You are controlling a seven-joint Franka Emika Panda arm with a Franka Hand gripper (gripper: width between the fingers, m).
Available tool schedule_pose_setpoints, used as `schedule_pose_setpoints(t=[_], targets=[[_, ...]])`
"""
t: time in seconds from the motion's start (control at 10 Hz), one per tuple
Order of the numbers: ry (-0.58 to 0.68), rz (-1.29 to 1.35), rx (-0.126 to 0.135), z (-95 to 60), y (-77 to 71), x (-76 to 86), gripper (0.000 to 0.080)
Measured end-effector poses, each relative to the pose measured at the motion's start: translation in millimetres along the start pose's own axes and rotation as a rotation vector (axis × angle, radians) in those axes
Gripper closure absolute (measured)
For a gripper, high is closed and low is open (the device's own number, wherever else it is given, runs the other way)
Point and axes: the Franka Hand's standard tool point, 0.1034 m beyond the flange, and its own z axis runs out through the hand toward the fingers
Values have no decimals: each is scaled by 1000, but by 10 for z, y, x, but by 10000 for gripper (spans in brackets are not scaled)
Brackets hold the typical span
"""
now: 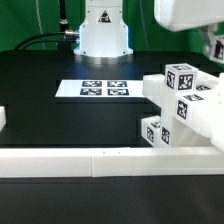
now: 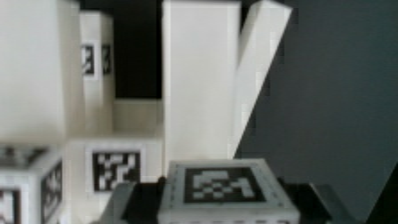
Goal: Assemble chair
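Left to right in the exterior view: a white block end (image 1: 3, 120) at the edge, then the marker board (image 1: 98, 89) flat on the black table (image 1: 50, 110) in front of the robot base (image 1: 103, 30). The border rail (image 1: 70, 160) runs along the near side.

The chair (image 1: 185, 110) sits at the exterior view's right, against the rail: a cluster of white tagged parts, square-ended legs (image 1: 182, 76) sticking out toward the viewer, lower tagged ends (image 1: 153, 131) just above the rail. It looks partly joined, but I can't tell which joints are seated.

The arm (image 1: 190, 15) comes in at upper right, over the chair. The gripper (image 1: 215, 48) is mostly cut off by the frame edge there; the wrist view shows a tagged block face (image 2: 217, 187) low in frame right by the gripper body, with the fingertips visible on both sides of it. The claw is clamped on a part.

The wrist view looks along tall white uprights (image 2: 199, 70) with a dark gap (image 2: 139, 50) between them, so my read is that the step in hand is working a part on the chair frame.

To do it well:
- keep the part's axis parallel to the uprights, no tilt going in
- press slow and straight, since the assembly is only braced by the rail and could slide or tip
- don't release until the part sits flush
- watch the protruding leg ends for a knock from the wrist.
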Motion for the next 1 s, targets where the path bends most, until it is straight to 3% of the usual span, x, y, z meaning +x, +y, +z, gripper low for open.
schedule_pose_setpoints(t=[0.2,1.0], targets=[[-6,-24,0,75,2,30,519],[9,-16,-6,103,-17,-22,519]])
